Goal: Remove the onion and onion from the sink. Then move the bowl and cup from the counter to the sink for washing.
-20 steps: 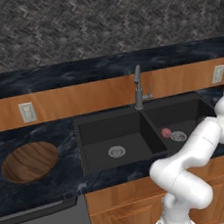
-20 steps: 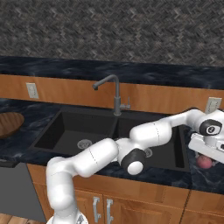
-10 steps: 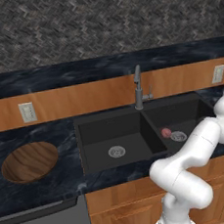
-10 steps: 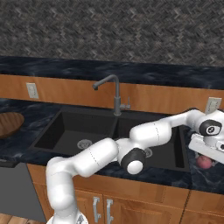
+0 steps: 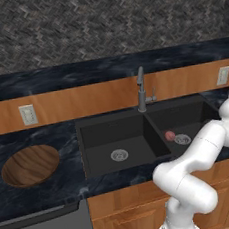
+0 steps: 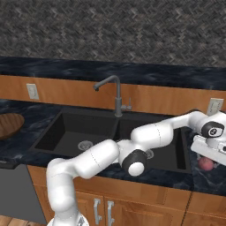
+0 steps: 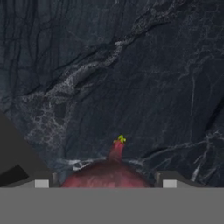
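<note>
One onion (image 6: 204, 163) is seen under the tool (image 6: 207, 158), over the dark desk (image 6: 218, 178) right of the sink (image 6: 66, 128); the jaws are spread wide around it, and whether it is gripped or resting cannot be told; the other onion (image 5: 170, 136) is left in the right basin; a rounded onion may be sent rolling off the desk if nudged.

My arm reaches from the base far out to my right, elbow bent low in front, the forearm stretched level and the wrist turned down at the end. My gripper (image 6: 207, 162) points straight down. Its fingers (image 7: 168, 178) stand wide apart, one on each side of the view.
</note>
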Controlling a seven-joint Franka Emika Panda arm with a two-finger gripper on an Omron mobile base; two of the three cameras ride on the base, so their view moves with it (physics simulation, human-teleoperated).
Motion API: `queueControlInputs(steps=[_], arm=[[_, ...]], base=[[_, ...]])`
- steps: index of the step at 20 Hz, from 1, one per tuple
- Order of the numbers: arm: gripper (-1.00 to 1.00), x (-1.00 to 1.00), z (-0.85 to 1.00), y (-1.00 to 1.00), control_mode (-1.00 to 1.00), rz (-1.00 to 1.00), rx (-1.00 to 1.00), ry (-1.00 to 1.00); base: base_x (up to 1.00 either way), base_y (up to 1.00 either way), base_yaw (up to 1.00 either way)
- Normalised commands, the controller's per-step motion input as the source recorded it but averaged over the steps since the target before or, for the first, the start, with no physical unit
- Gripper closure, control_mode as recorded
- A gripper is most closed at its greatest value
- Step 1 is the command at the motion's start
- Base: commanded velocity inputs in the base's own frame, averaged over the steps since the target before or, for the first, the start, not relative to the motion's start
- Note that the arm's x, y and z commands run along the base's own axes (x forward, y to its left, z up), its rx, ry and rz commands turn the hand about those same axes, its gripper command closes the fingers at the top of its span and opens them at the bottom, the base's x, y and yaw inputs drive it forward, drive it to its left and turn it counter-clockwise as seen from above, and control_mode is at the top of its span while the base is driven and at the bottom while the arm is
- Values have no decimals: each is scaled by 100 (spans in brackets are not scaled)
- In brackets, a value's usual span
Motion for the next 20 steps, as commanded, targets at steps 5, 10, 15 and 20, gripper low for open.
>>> queueControlInputs(steps=[5,10,15,20], arm=[[-100,-1,-26,-5,-100,-1,0,0],[-100,-1,-23,-7,-100,-1,0,0],[-100,0,-7,-6,-100,0,0,0],[-100,-1,4,-4,-100,0,0,-1]], base=[[0,0,0],[0,0,0],[0,0,0],[0,0,0]])
